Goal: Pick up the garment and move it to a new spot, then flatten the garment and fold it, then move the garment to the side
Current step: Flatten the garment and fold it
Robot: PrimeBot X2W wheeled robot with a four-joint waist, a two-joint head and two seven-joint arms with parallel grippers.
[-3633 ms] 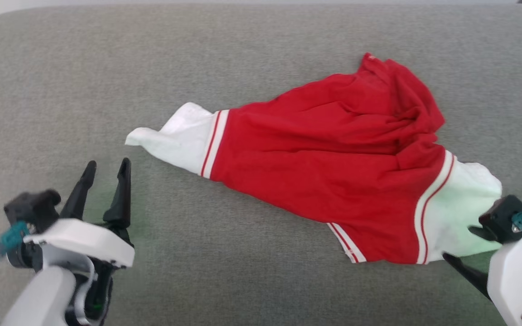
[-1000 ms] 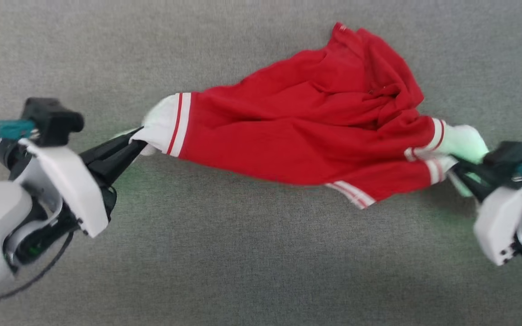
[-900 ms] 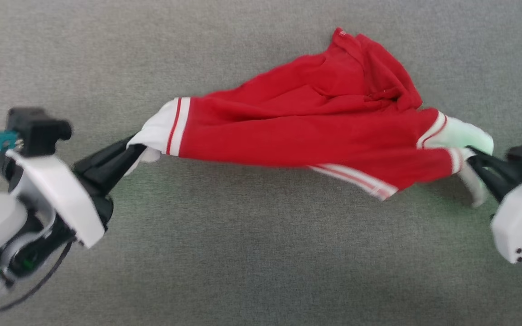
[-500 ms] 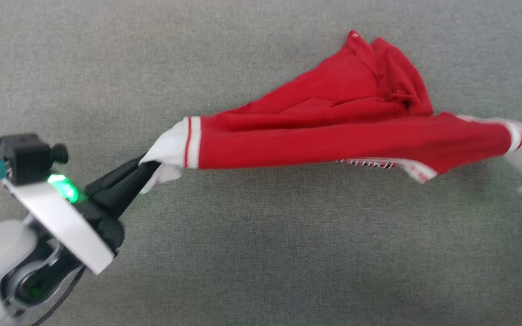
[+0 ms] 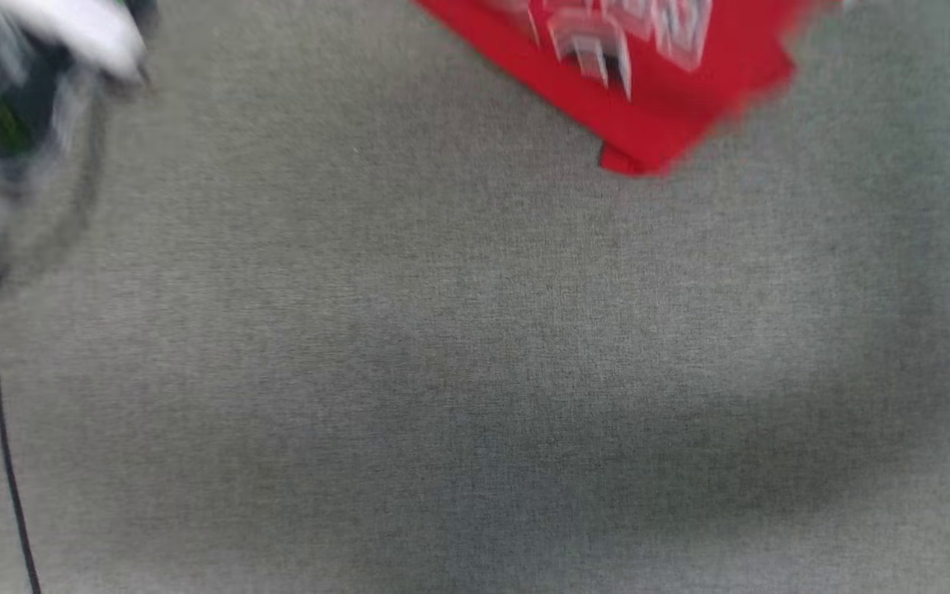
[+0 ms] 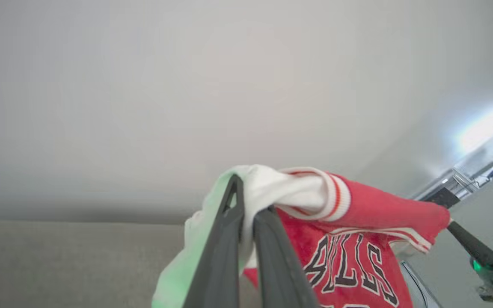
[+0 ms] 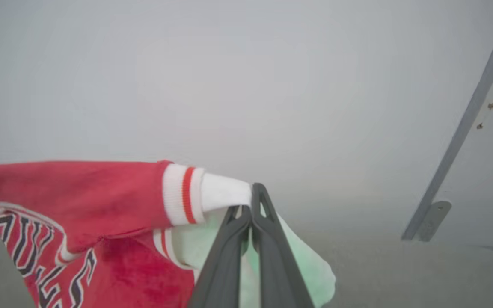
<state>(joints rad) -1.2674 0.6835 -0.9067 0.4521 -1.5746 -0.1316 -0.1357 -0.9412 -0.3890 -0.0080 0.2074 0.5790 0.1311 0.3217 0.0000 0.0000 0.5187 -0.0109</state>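
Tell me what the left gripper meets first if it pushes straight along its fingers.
The left gripper pinches the garment; its white cuff bunches past the tips. Beyond, the way looks free to a pale wall, depth unclear.

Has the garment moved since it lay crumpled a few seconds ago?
Yes: the garment is lifted off the grey surface, hanging between the shut left gripper and right gripper.

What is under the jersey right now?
Below the red jersey, pinched at both cuffs by the left hand and right hand, grey upholstery shows. The patch behind the hanging cloth is covered.
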